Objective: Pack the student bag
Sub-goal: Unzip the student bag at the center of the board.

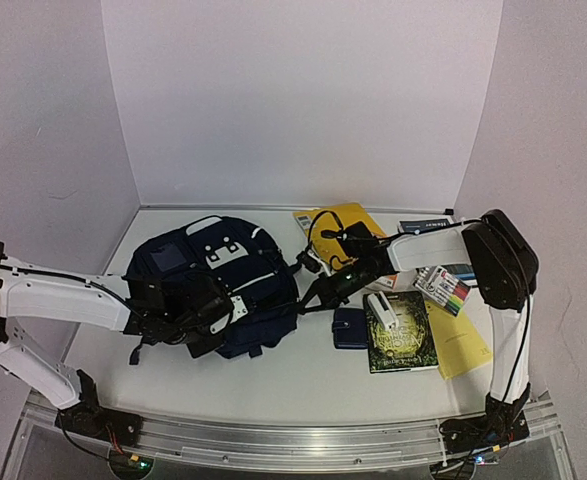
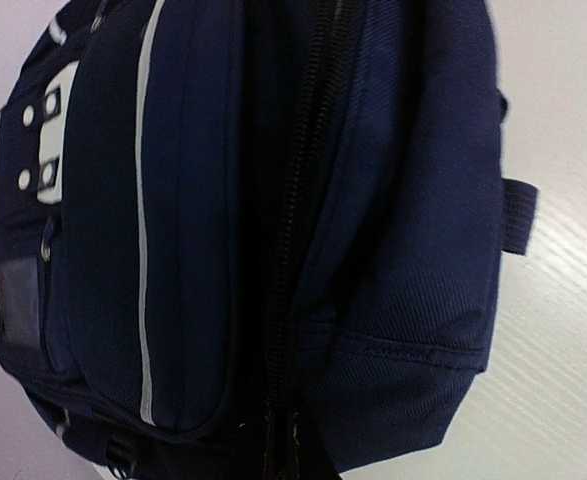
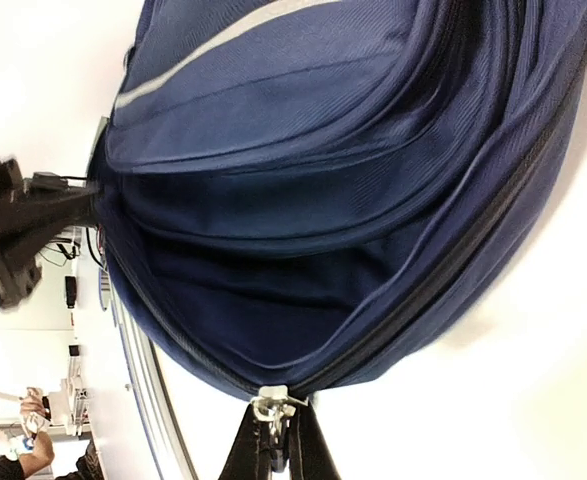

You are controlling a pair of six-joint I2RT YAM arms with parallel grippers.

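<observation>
1. Backpack [image 1: 213, 270] lies flat, front up, left of centre on the table. Its long axis runs roughly near to far, with the white patch toward the back wall.
2. Left gripper [image 1: 218, 318] is at the bag's near-left edge and right gripper [image 1: 305, 297] at its right edge. Both touch the bag, one on each side.
3. Right gripper: fingers together, pinched on the silver zipper pull [image 3: 273, 405]. From the pull the zipper track runs away along the bag's side.
4. Left gripper: closed. In the right wrist view its dark fingers meet the fabric at the opposite edge, apparently clamped on it as an anchor.
5. Judgement: the next move turns on dragging the pull along the track while the left side holds.
6. Wallet [image 1: 350, 327] and book [image 1: 400, 332] lie just right of the bag, unpacked.
</observation>
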